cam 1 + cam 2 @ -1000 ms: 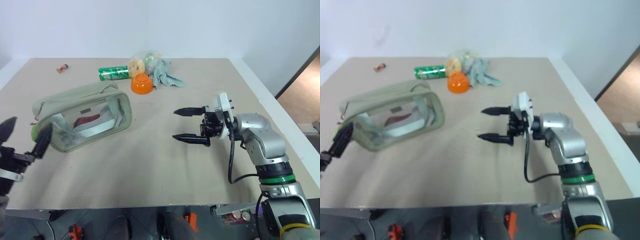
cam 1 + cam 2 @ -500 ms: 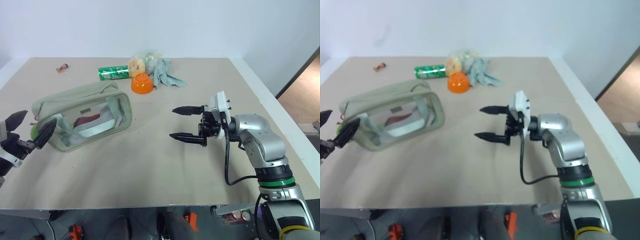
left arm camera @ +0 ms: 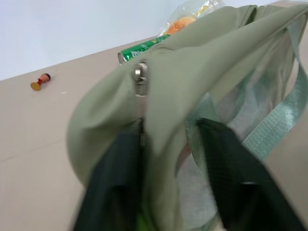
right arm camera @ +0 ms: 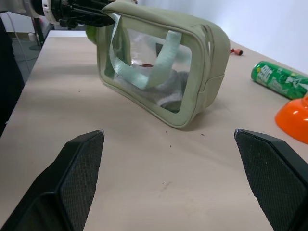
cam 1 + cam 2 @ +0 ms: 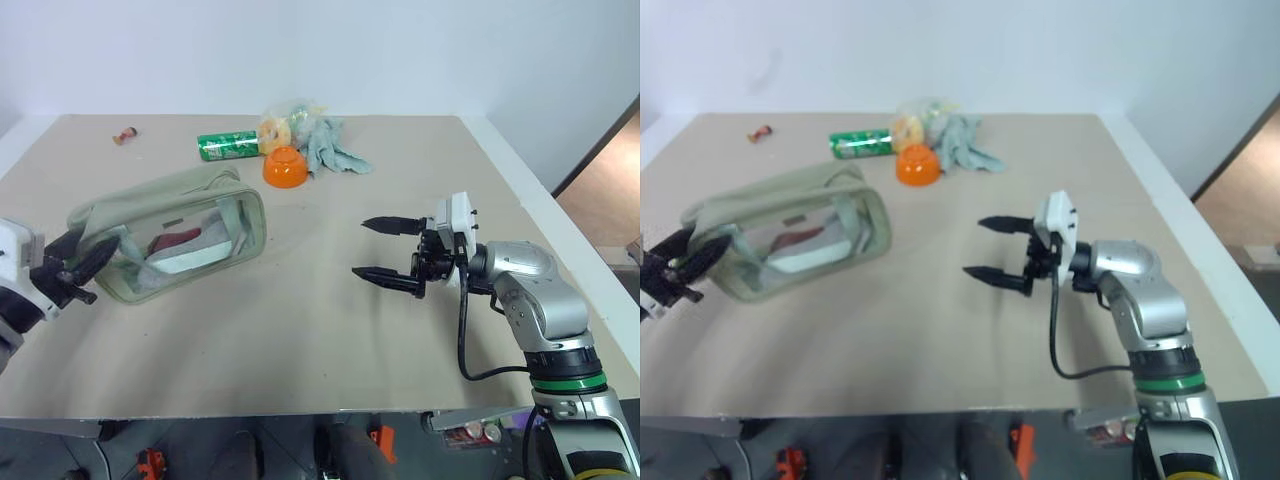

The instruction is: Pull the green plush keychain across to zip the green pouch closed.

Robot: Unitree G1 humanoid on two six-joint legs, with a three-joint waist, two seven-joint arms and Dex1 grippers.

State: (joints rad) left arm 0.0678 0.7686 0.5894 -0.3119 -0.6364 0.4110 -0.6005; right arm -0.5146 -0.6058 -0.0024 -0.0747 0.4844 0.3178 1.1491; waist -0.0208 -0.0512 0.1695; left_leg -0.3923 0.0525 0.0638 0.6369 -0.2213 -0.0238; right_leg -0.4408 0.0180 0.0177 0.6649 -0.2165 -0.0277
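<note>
Left eye view: nearest to me, my left gripper (image 5: 72,268) sits at the left edge of the table (image 5: 300,330), its two black fingers drawn in at the near end of the green pouch (image 5: 170,235). In the left wrist view those fingers (image 3: 120,178) stand on either side of a fold of the pouch fabric, with a metal zipper slider (image 3: 140,78) on the seam just above them; I read the gripper as pinching that end of the pouch. The green plush keychain (image 4: 90,32) appears in the right wrist view as a lime-green patch right at the left gripper's fingers, at the pouch's end; I cannot tell whether the fingers hold it or only the fabric. The pouch lies on its side on the left half of the table, a clear panel facing the middle of the table, a webbing strap (image 4: 144,67) across that panel and a red item (image 5: 176,240) visible inside. My right gripper (image 5: 385,250) hovers over the right half of the table, well apart from the pouch, pointing toward it with its fingers spread wide and nothing between them. Farther back I see an orange bowl (image 5: 284,167), a green drink can (image 5: 227,146) lying on its side, a grey-green cloth rag (image 5: 330,146) and a clear bag (image 5: 283,122) with yellow contents. A small red object (image 5: 124,135) lies at the far left.
</note>
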